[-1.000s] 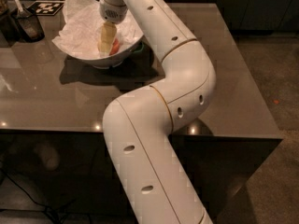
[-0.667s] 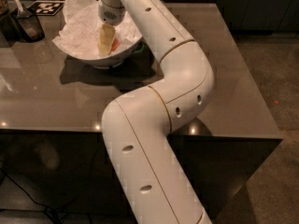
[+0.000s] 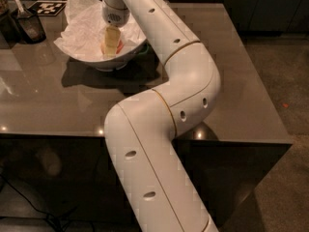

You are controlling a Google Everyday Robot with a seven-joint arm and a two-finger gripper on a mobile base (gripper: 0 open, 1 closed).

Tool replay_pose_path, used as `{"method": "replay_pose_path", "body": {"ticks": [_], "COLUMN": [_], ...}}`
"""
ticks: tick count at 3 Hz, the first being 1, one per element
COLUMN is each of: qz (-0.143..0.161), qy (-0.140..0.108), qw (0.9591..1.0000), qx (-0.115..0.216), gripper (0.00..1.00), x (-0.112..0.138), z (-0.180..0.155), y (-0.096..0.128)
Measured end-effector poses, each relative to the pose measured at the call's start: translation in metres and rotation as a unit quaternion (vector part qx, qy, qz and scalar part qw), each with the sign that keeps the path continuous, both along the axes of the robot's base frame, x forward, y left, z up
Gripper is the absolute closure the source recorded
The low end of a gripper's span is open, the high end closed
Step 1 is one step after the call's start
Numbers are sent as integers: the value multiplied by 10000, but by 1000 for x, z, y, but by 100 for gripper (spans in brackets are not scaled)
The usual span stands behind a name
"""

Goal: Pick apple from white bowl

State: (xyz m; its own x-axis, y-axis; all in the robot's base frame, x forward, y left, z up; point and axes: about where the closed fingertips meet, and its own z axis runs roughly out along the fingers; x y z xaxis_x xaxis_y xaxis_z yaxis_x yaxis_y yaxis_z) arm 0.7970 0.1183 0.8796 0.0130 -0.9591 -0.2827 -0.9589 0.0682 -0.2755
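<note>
White crumpled paper [image 3: 83,14] lines the white bowl [image 3: 126,55] at the far left of the table [image 3: 53,98]. The gripper [image 3: 111,41] reaches down inside the bowl and covers most of the apple [image 3: 119,46], of which only a reddish edge shows. Whether the gripper is open or closed cannot be determined. The arm [image 3: 188,76] hides the bowl's right rim.

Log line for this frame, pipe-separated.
phase: at grasp | tool: down inside bowl, beside apple | apple: in bowl on paper | lift: not yet
</note>
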Motion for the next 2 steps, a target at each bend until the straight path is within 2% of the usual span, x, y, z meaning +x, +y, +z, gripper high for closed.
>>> {"method": "replay_pose_path", "body": {"ticks": [2], "qz": [0], "qy": [0], "qw": [10000], "qx": [0], "gripper": [43], "x": [0], "z": [0], "y": [0]}}
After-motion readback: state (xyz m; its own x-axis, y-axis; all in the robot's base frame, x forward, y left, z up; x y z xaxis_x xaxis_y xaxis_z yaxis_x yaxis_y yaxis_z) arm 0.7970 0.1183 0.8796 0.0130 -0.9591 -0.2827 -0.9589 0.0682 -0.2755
